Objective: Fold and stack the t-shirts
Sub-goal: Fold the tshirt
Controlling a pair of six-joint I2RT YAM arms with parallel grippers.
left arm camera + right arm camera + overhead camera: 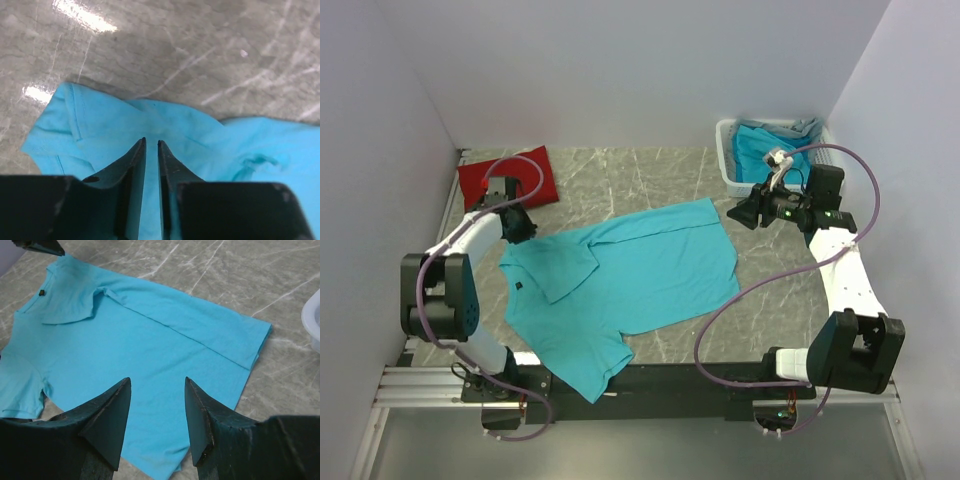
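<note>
A turquoise t-shirt (630,285) lies spread flat in the middle of the table, one sleeve folded over its chest and a small dark chest mark (518,285) near the collar. A folded red t-shirt (510,180) rests at the back left. More turquoise t-shirts (760,150) sit in the basket. My left gripper (523,226) hovers at the spread shirt's upper-left corner. In the left wrist view its tips (151,141) stand a narrow slit apart over the cloth (100,125), with nothing pinched. My right gripper (157,379) is open above the shirt (150,335), near its hem side.
A white slatted basket (728,160) stands at the back right, close behind my right gripper (740,213); its rim (312,320) shows in the right wrist view. Grey walls close in the table on three sides. The metal rail (420,385) runs along the near edge.
</note>
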